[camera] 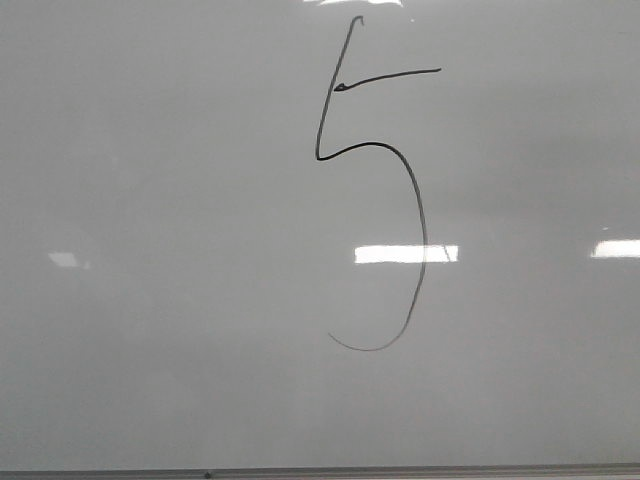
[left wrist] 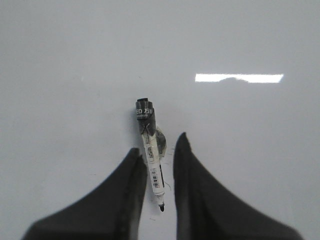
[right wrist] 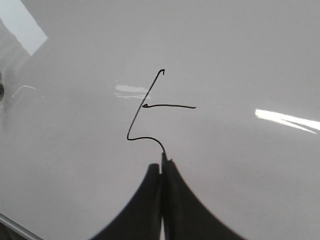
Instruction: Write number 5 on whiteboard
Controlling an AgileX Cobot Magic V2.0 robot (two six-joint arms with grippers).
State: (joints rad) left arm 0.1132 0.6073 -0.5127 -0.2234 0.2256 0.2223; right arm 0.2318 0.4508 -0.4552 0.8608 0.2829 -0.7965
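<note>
The number 5 (camera: pixel 390 76) stands in thin black line on the whiteboard (camera: pixel 150 250), right of the middle in the front view. Neither gripper shows in that view. My left gripper (left wrist: pixel 159 145) is open just above the board (left wrist: pixel 75 60). A white marker (left wrist: pixel 150 152) with a black end and bare tip lies flat on the board between its fingers, close to one and apart from the other. My right gripper (right wrist: pixel 161 164) is shut with nothing in it, its tips over the start of the 5's (right wrist: pixel 170 106) belly, which they hide.
A thin dark edge strip (camera: pixel 300 472) runs along the near side of the board and shows again as the board's edge (right wrist: pixel 15 226) in the right wrist view. Bright glare patches (camera: pixel 405 254) lie on the glossy surface.
</note>
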